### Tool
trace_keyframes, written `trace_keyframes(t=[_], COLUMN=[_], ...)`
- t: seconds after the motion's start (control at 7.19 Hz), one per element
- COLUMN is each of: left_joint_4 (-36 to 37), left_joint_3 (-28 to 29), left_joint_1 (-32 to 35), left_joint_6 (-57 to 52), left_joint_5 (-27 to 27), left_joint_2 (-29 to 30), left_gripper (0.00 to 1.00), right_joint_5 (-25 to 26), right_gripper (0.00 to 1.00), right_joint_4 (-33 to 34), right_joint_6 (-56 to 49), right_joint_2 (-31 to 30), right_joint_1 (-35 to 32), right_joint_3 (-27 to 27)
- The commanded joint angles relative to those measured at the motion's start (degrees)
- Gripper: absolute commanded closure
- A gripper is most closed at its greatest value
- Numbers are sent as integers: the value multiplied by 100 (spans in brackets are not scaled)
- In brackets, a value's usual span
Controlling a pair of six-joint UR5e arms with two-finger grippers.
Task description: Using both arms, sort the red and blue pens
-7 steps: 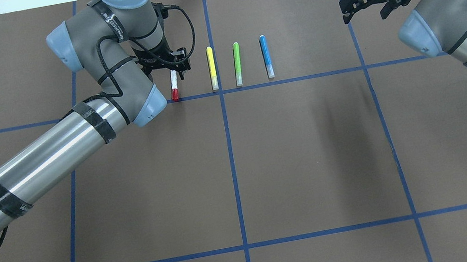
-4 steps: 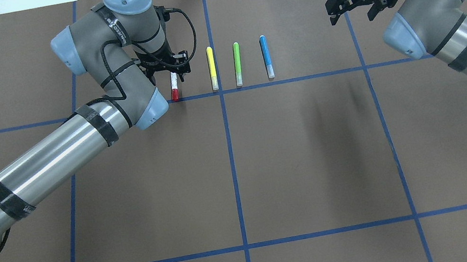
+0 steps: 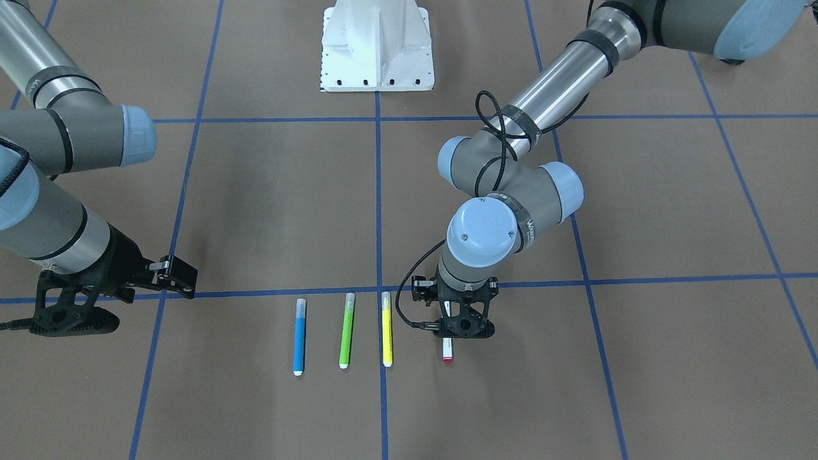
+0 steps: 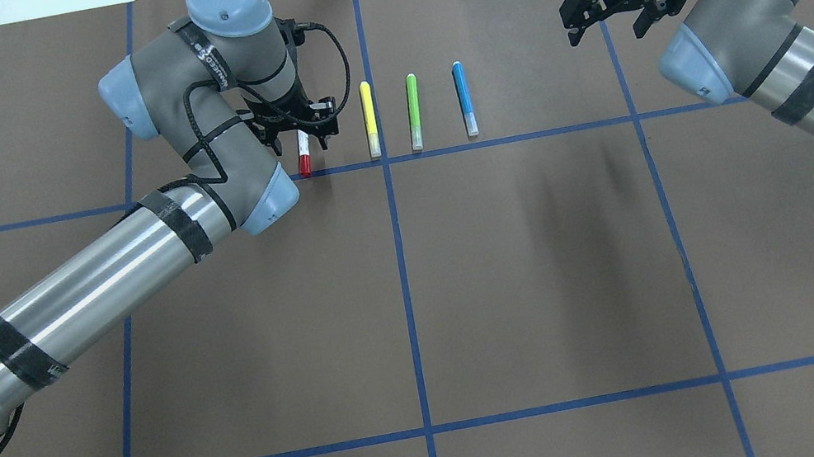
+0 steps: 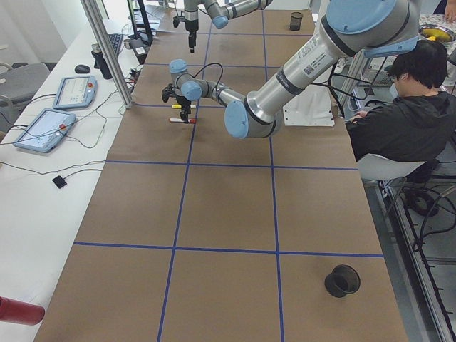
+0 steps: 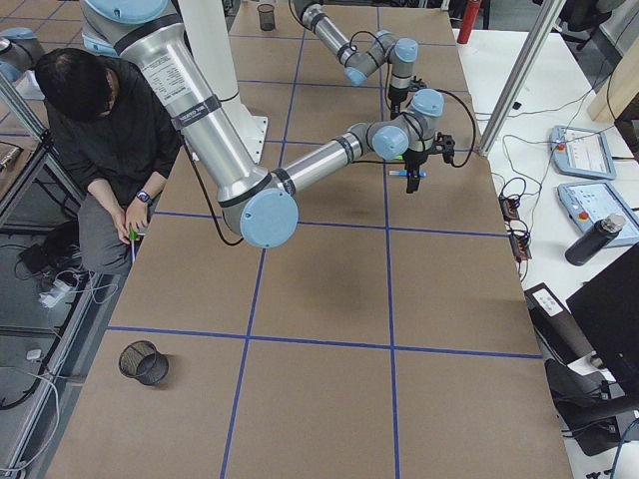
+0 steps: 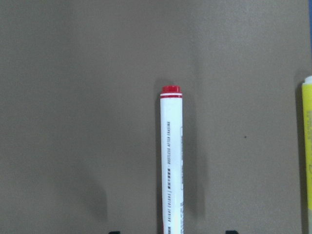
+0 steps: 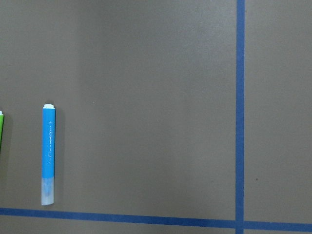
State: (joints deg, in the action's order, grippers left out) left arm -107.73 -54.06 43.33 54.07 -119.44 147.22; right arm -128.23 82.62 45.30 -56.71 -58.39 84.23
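Observation:
The red pen (image 4: 304, 156), a white barrel with a red cap, lies at the left end of a row of pens. My left gripper (image 4: 298, 132) stands low over it and open. In the left wrist view the red pen (image 7: 171, 161) runs up the middle, with a dark fingertip a clear gap away on each side. The blue pen (image 4: 464, 98) lies at the row's right end, pale cap toward me, and also shows as the blue pen (image 8: 48, 155) at the left of the right wrist view. My right gripper (image 4: 616, 14) hangs open above the table, well right of it.
A yellow pen (image 4: 369, 119) and a green pen (image 4: 414, 111) lie between the red and blue ones. Blue tape lines grid the brown table. The white pedestal (image 3: 377, 48) stands at my base. A person (image 5: 406, 114) sits by the table, and a black cup (image 5: 342, 281) stands at its left end.
My right gripper has swung left, closer to the row of pens. The left gripper has shifted slightly along the red pen, toward its red cap. No pen has moved.

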Motion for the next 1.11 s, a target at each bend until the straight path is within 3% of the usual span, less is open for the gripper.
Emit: trace_keyframes(t=[0.0,0.28,0.56,0.97], left_joint_4=[-133,-143,-134,-134], left_joint_3=[79,124,132,168], left_joint_1=[-44,-53,-53,-53], left_joint_6=[7,-1,7,-1], left_joint_5=[0,0,0,0], left_joint_2=[0,-9,-9,-9], left_gripper=[29,33,43,46], right_joint_5=[0,0,0,-9], right_gripper=[1,1,1,1], right_joint_4=[0,0,0,9], right_joint_6=[-4,5,5,14], right_joint_2=[2,2,2,-7], right_joint_1=[3,3,-6,-6], right_joint_3=[6,6,6,6])
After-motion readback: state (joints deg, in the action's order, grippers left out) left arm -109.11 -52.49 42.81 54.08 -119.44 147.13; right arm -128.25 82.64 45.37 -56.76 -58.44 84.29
